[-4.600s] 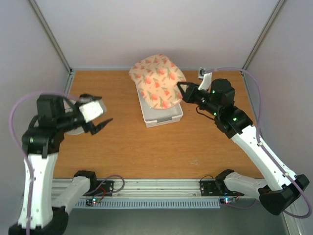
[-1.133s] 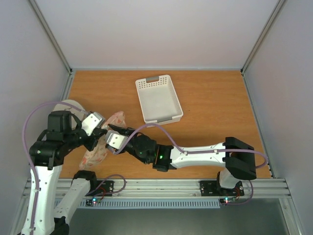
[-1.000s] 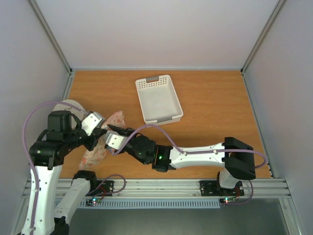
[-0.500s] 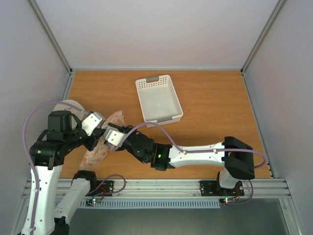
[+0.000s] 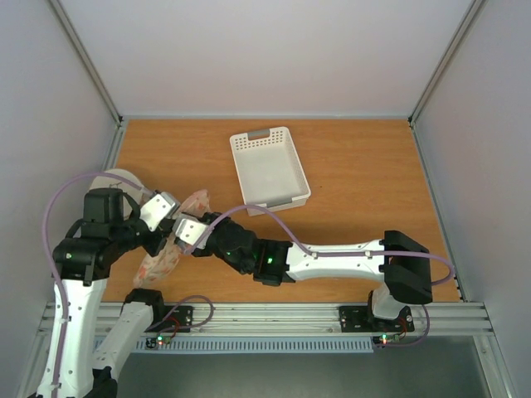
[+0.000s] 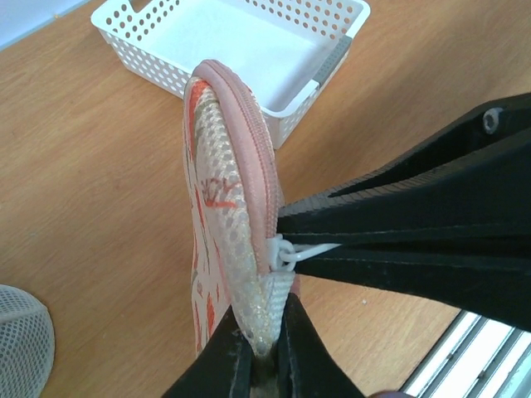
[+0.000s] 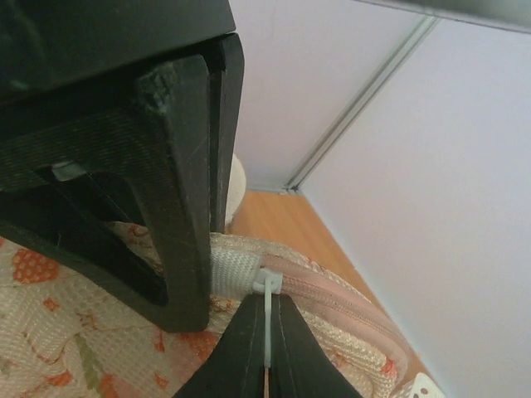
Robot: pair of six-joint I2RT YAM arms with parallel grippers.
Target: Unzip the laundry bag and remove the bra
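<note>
Step in hand: unzipping, at the very start. Zip reads shut along all the track you can see.

- The laundry bag [image 6: 224, 215] is off the table [image 5: 365, 174], held on edge at about 8 o'clock in the top view.
- Left hand [image 6: 264, 332] is clenched on the bag's lower end, just below the slider.
- Right hand [image 7: 265, 308] is clenched on the thin white zip pull [image 7: 267, 319]. Its fingers meet the pink zip track [image 6: 257, 157] from 3 o'clock in the left wrist view.
- The bra is not visible, presumably inside the bag.

Next move, as a judgement: hold the left hand firm as anchor and draw the pull along the track, away from the anchored end, following the curve toward 12 o'clock in the left wrist view. Keep the line of pull along the teeth. The loop is thin and could slip, and the soft bag may buckle rather than open.

Around:
- White basket [image 5: 241, 178] sits just toward 12 o'clock of the table's centre, well apart from the bag.
- Round white mesh piece [image 6: 21, 332] lies under the left arm.
- The right arm lies across the near edge, and its purple cable [image 5: 265, 214] arcs close to the hands. Watch that it does not snag.
</note>
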